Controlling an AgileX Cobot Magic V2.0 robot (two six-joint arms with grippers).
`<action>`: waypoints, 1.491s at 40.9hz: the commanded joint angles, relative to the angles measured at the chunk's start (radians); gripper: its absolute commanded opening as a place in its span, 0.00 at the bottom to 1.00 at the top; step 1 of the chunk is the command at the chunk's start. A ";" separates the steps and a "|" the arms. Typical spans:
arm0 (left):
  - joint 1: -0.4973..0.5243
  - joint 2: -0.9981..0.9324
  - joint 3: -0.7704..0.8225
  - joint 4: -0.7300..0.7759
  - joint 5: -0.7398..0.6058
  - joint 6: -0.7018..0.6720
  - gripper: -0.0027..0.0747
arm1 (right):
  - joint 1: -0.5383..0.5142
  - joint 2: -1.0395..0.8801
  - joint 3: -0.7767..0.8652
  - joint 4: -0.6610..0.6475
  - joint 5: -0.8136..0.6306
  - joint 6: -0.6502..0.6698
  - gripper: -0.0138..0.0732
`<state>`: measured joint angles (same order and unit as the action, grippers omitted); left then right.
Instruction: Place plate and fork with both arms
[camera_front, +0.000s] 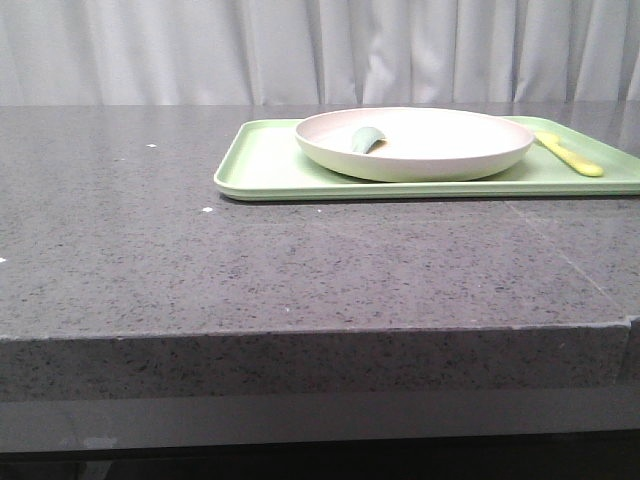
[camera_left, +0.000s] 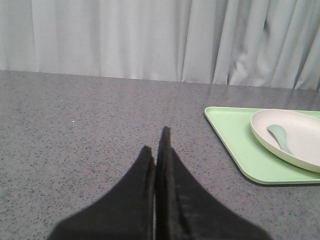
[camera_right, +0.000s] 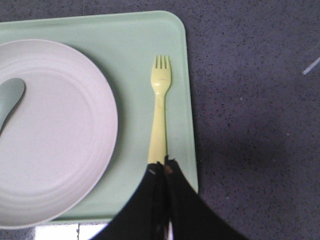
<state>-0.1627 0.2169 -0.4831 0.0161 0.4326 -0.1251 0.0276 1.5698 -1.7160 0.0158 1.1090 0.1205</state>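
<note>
The plate (camera_front: 415, 143) is a big round off-white one, sitting flat, ahead and right of the left gripper (camera_left: 156, 145). The little pale yellow fork (camera_right: 159, 110) lies flat beside it, handle end below the right gripper (camera_right: 165, 167), tines pointing away.

A light green rectangular tray (camera_front: 270, 170) with rounded corners and a low raised rim lay flat on the dark grey speckled countertop (camera_front: 250, 270), set toward the counter's far right part. A muted green spoon-like utensil (camera_front: 366, 140) rested above the tray's middle, raised off the tray floor, its rounded bowl end showing in the right wrist view (camera_right: 10, 95). Behind the tray, past the counter's far edge, hung a pale pleated curtain (camera_front: 200, 50).
</note>
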 joint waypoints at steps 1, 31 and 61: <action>0.001 0.010 -0.027 0.000 -0.082 -0.001 0.01 | 0.023 -0.138 0.063 0.000 -0.087 -0.047 0.08; 0.001 0.010 -0.027 0.000 -0.082 -0.001 0.01 | 0.081 -1.160 1.243 0.000 -0.652 -0.066 0.08; 0.001 0.010 -0.027 0.000 -0.082 -0.001 0.01 | 0.081 -1.534 1.317 0.000 -0.712 -0.066 0.08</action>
<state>-0.1627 0.2169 -0.4831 0.0161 0.4326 -0.1251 0.1063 0.0234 -0.3756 0.0181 0.4810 0.0627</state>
